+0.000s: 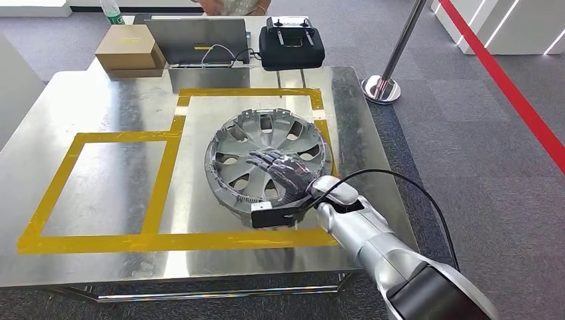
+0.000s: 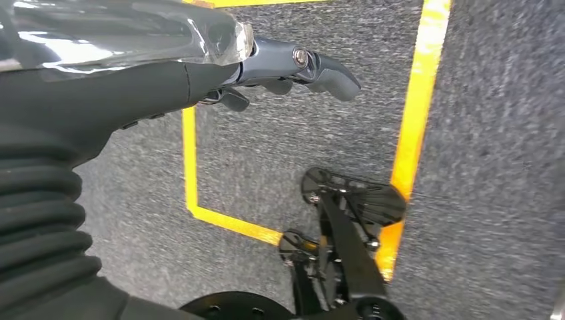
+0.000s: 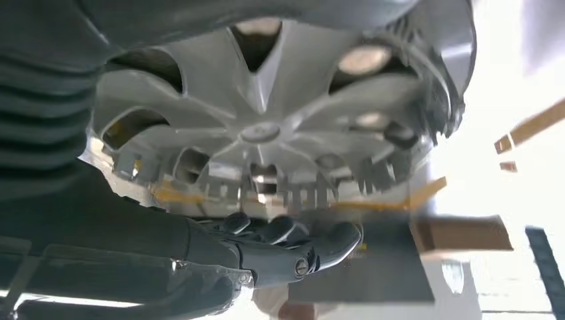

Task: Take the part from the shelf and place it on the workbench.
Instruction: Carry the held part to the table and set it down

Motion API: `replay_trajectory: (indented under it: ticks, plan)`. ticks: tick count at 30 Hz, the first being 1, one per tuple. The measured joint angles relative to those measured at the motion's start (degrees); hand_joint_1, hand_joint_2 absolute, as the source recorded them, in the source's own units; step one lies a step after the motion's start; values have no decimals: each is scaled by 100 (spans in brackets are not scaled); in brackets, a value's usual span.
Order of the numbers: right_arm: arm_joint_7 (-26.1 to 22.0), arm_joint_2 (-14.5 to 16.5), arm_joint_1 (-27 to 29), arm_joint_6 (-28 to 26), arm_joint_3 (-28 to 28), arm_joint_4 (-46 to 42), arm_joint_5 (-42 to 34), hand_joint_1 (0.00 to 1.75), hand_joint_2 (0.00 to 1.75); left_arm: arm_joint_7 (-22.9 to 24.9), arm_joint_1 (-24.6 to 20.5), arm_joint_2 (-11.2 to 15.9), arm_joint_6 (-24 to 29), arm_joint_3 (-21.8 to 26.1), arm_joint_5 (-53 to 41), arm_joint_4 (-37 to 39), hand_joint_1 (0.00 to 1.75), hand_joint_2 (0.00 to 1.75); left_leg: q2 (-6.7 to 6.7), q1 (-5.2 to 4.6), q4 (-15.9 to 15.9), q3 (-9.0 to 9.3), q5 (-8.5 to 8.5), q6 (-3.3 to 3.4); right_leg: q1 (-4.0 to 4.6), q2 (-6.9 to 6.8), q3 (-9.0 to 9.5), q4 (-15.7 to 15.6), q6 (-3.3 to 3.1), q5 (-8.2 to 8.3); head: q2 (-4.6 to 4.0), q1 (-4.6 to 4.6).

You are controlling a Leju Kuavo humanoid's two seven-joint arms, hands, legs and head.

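Observation:
The part is a silver hubcap (image 1: 266,160), lying hollow side up inside the right yellow-taped square on the steel workbench (image 1: 100,107). My right hand (image 1: 283,177) reaches in from the near right and lies across the hubcap's near rim, fingers stretched toward its centre. In the right wrist view the hubcap (image 3: 280,127) sits close against the hand, with the thumb (image 3: 300,257) just outside the clip-lined rim. The hand does not appear to hold the rim. My left hand (image 2: 293,67) hangs by my side over grey carpet, fingers straight and holding nothing.
A second taped rectangle (image 1: 106,180) lies to the left of the hubcap. At the bench's far edge stand a brown box (image 1: 130,47), a laptop (image 1: 198,39) and a black case (image 1: 291,41). A chrome post (image 1: 382,87) stands on the floor at the right.

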Motion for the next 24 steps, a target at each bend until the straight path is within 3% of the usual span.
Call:
replay_trajectory:
  ticks: [4,8,14,20,22,24]
  plan:
    - [-246,-249,202,-662,-542,-708,-554,0,0,-184,-1,-20,-66,68,148,0,0,0,-7,-1,0,-1,0,0,-2,-4,3,-1,0,0,0,-1]
    - [-201,-626,730,-1314,-1205,-2106,-731,0,0,-348,3,-54,-92,167,277,0,0,0,-25,-3,2,-3,-1,1,-4,-17,4,-3,1,0,0,-1]
    - [-304,-1128,2072,-2144,-2276,-5030,-918,0,0,-453,44,-116,-16,343,424,-1,0,0,-50,-15,14,-8,-22,5,-11,-34,8,-15,10,-8,0,-1]
    - [-662,-1310,3572,-2289,-3123,-7434,-1245,0,0,-461,69,-150,45,481,490,-5,0,0,-58,-58,13,9,-49,78,-56,-38,40,-36,81,-16,0,-4]
    - [-675,-1369,3979,-2286,-3287,-7902,-1244,0,0,-461,72,-163,60,506,491,-8,0,0,-40,-41,-54,41,-2,128,-67,-35,14,66,108,-113,0,-2]
    - [-683,-1440,4373,-2282,-3438,-8242,-1181,0,0,-458,71,-178,76,522,484,-11,0,0,-20,-17,-105,59,29,161,-73,-31,-190,562,125,-447,0,8]
